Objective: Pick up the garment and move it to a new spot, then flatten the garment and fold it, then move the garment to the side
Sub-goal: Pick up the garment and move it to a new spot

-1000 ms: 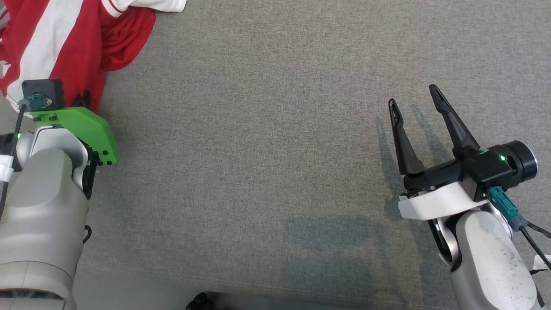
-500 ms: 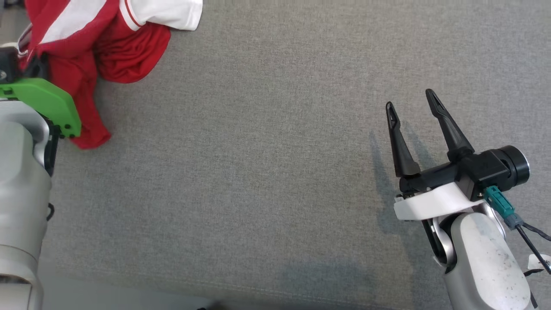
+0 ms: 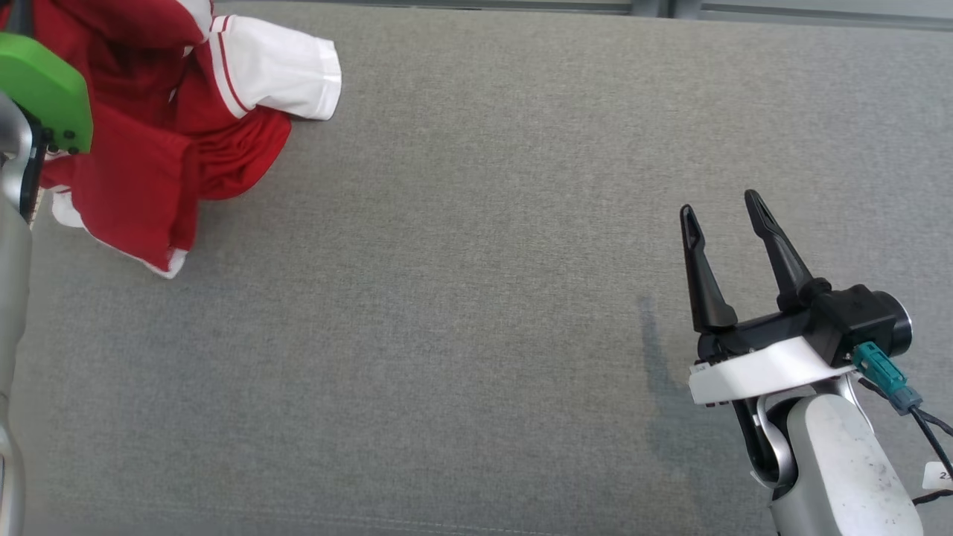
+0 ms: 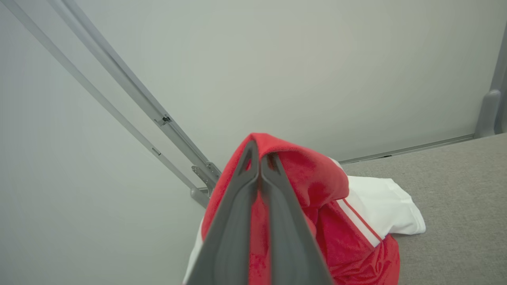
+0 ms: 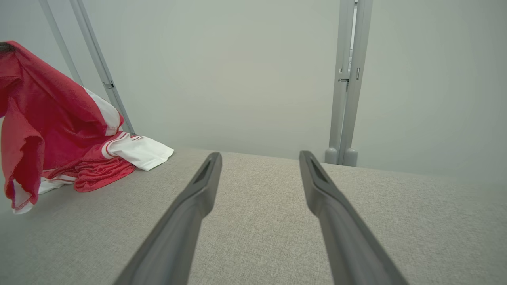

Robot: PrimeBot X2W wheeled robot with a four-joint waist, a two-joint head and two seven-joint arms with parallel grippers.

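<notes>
Garment (image 3: 156, 171) half-lifted at the table's (image 3: 476, 298) far left corner.
Left gripper (image 4: 260, 156) clamps a fold of it; right gripper (image 3: 721, 205) gapes, empty. So thin a pinch may slip, dropping it.

- The garment (image 3: 149, 171) is seen as thin cloth with a faint sheen.
- The bench (image 3: 447, 298) is covered in grey woven cloth, matt and coarse.
- The jaws of the right gripper (image 3: 719, 204) are made of dark matt plastic.
</notes>
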